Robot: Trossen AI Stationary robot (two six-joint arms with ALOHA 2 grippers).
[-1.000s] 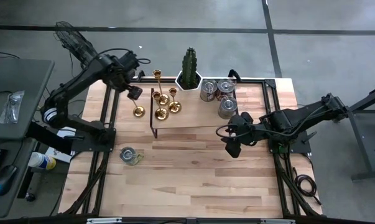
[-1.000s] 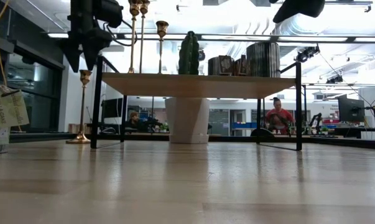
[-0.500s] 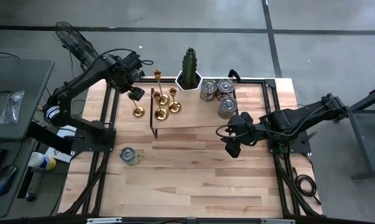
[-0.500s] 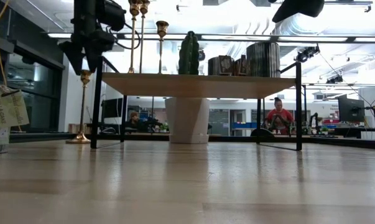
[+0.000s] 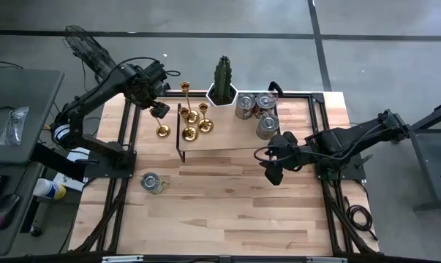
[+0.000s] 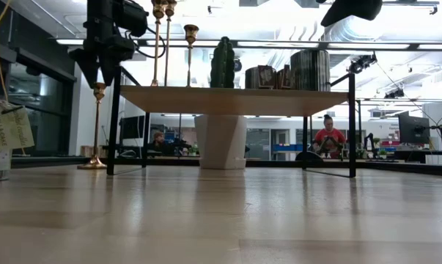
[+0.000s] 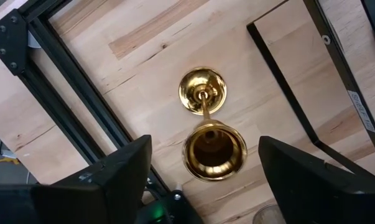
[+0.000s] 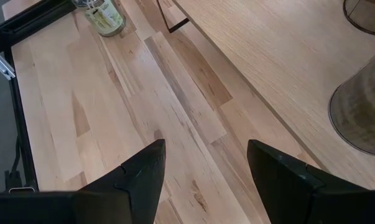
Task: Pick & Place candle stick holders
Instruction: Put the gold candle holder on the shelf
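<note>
the left pincer is hanging wide open right above the tall shiny gold candle stick holder that is standing on the light wooden bench, just beside the low wooden shelf with black metal legs. it is holding nothing yet. three more gold candle stick holders are standing on the shelf, near the dark green cactus in a white pot and the silver metal tins. the right pincer is waiting over the middle of the bench, its fingers apart and empty.

i think the risk here is tipping. the holder is thin and tall, so if one finger is touching the cup before the other, it may be falling over. the shelf leg is also close, and a finger may be catching it.

the left wrist view is showing the cup centred between the two fingers, with the round base below it. the low view is showing what the others are not: the fingertips are level with the top of the holder, not yet around the stem.
</note>
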